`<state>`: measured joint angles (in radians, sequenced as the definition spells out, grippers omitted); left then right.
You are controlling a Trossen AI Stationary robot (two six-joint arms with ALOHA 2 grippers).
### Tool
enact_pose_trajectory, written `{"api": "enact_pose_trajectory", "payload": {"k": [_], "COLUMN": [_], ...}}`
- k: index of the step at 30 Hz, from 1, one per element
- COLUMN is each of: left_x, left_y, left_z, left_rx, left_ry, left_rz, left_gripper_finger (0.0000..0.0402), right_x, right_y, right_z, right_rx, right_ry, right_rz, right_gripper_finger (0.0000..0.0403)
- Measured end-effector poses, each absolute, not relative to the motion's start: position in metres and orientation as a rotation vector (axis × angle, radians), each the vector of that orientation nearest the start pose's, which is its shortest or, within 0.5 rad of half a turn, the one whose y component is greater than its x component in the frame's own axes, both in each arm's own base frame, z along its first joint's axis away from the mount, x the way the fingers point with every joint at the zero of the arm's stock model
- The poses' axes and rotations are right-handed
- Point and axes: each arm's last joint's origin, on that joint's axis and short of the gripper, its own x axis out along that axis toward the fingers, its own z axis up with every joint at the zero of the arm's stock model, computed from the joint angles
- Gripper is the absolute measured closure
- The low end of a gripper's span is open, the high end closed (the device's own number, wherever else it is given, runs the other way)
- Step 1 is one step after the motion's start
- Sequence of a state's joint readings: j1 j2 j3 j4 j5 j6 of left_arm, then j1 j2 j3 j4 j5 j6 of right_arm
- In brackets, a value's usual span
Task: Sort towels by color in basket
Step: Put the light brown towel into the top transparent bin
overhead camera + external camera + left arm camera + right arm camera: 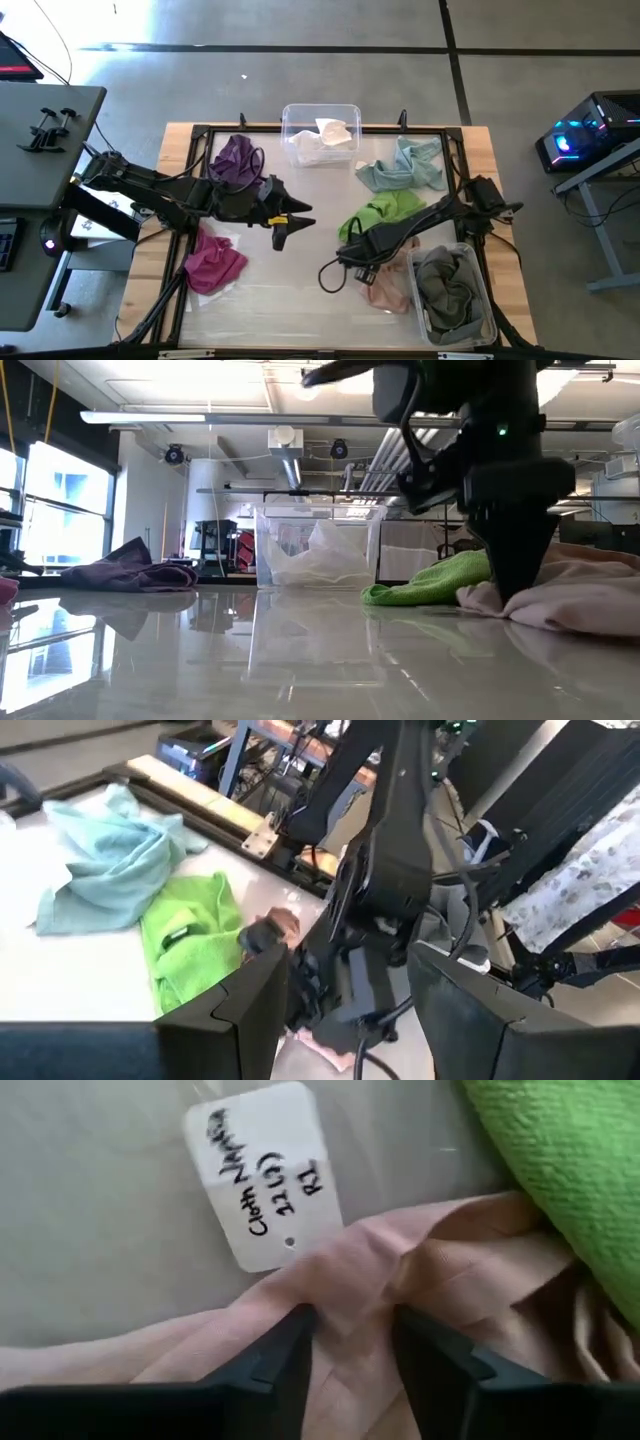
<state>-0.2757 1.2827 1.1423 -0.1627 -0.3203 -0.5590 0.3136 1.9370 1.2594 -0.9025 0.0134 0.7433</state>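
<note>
Two right tool fingers straddle the pink towel's fold.

Glossy tabletop; soft, matt cloth towels.

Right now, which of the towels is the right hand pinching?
The pale pink towel, lying beside the lime green towel. The right hand has a fold of it between its fingers; a white handwritten tag sits at its edge. No other towel is touched.
</note>
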Motion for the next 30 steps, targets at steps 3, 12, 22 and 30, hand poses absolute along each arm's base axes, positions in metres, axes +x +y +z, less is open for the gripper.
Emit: {"api": "enact_pose_trajectory", "payload": {"k": [3, 12, 22, 30], "left_x": [0.277, 0.263, 0.264, 0.287], "left_y": [-0.078, -0.108, -0.112, -0.100], "left_z": [0.362, 0.397, 0.402, 0.398], "left_rx": [-0.380, -0.011, -0.002, 0.129], "left_ry": [0.231, 0.117, 0.080, 0.031], "left_rz": [0.056, 0.147, 0.009, 0.028], "left_gripper_finger": [0.0212, 0.0259, 0.0270, 0.0243], "right_x": [0.330, 0.333, 0.303, 0.276], "right_y": [0.107, 0.105, 0.092, 0.072], "right_z": [0.143, 0.187, 0.306, 0.362], "right_rx": [0.352, 0.410, 0.278, 0.267], "right_ry": [1.487, 1.218, 0.693, 0.397], "right_rz": [-0.328, -0.307, -0.070, -0.124], "right_gripper_finger": [0.0318, 0.0387, 0.0395, 0.0398]}}
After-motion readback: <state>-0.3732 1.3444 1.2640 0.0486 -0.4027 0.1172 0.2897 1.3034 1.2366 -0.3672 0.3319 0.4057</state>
